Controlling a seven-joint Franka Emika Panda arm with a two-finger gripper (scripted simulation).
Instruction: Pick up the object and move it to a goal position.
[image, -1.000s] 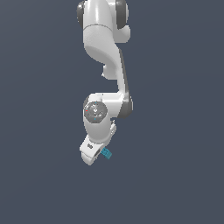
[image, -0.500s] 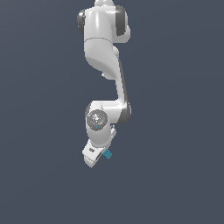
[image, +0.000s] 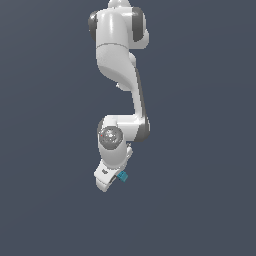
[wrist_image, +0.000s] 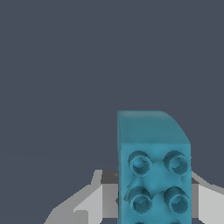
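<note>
- One white robot arm (image: 120, 75) hangs against a plain dark background.
- Its single gripper (image: 116, 178) clamps one teal studded block (wrist_image: 153, 175) between two fingers (wrist_image: 87, 203).

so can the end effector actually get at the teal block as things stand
Yes, it looks so: the teal block already sits between the fingers of the end effector, apparently gripped, with nothing else around it.

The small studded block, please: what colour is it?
Teal-blue, with round studs on one face; the small studded block shows best in the wrist view.
</note>
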